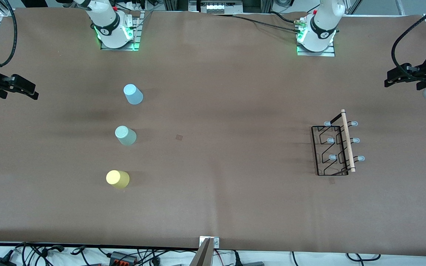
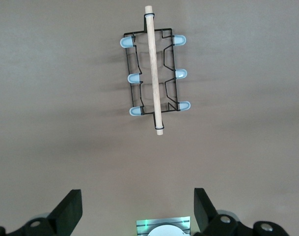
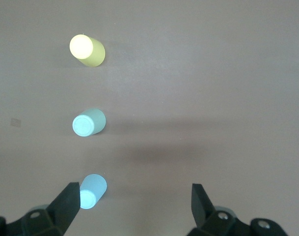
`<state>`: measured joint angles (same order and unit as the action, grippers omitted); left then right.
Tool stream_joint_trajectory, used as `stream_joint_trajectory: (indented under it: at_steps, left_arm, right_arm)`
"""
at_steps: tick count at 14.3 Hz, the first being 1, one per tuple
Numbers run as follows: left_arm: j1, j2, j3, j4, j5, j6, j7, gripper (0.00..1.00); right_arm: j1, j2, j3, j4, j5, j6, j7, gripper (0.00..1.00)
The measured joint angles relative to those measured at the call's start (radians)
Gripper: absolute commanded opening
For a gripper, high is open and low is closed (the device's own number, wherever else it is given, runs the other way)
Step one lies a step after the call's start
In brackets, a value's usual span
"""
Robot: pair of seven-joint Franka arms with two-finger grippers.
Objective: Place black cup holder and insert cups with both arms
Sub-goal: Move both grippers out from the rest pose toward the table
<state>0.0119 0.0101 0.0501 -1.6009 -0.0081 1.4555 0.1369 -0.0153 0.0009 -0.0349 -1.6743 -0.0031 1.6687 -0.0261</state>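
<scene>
Open left claw point(image 2: 137, 209) hovers above light, stiff black wire cup holder point(image 2: 154, 73) (wooden rod point(image 2: 154, 69) offers best grip); open right claw point(image 3: 134, 206) waits above pastel plastic cups point(image 3: 88, 122).

Both claws hang high at the table's ends with fingers spread wide. Below the left gripper point(image 2: 137, 209) only the black cup holder point(image 1: 335, 149) stands, bare cloth all round it. Below the right gripper point(image 3: 132, 206) the blue cup point(image 1: 133, 94), mint cup point(image 1: 125, 135) and yellow cup point(image 1: 117, 179) stand in a row, well apart, with passable gaps between.
</scene>
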Motion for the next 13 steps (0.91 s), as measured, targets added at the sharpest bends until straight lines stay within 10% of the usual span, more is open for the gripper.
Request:
stream_joint_trajectory:
  at_steps: [13]
  left_arm:
    - [0.002, 0.03, 0.001, 0.001, 0.0, 0.039, -0.003, 1.0]
  right_arm:
    - [0.025, 0.063, 0.012, -0.021, 0.0, 0.021, -0.005, 1.0]
